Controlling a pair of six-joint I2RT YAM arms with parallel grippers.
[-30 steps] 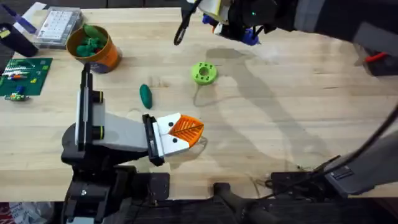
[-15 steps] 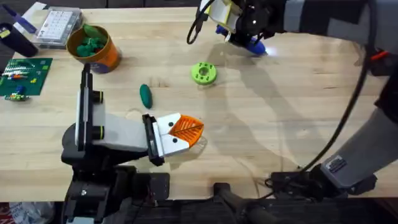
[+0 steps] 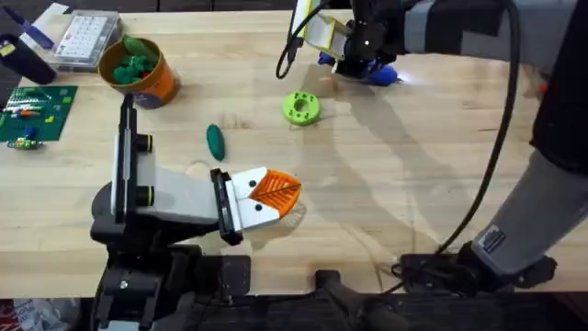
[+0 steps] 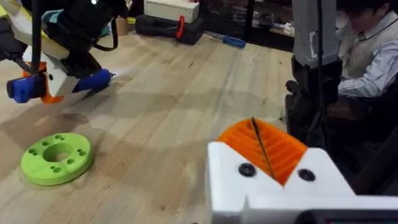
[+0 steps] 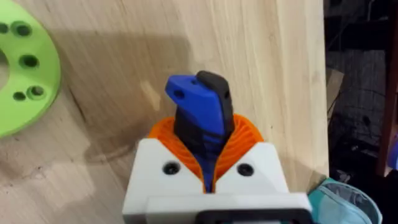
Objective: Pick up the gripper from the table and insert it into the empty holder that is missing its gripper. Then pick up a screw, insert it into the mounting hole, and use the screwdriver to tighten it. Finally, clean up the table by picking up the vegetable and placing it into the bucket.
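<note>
Honestly, looks like the screwdriver step, or the tail end of it. Got the screwdriver (image 5: 198, 102) pinched tight in the right gripper (image 5: 206, 146), low over the far side of the table (image 3: 441, 165), past the green ring disc (image 3: 300, 108) and well apart from the holder (image 3: 175, 195). Can see the gripper (image 3: 268, 191) seated in that holder, orange tips pressed together on nothing. Probably calls for parking the tool, then going for the vegetable (image 3: 215, 141) lying between holder and bucket (image 3: 156, 85).

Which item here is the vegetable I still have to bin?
Start at the orange bucket in the table's far left corner. Nearer the arm bases and to its right, the vegetable lies alone on bare wood. It is a dark green, smooth oval, unlike the lime-green ring disc with holes.
</note>
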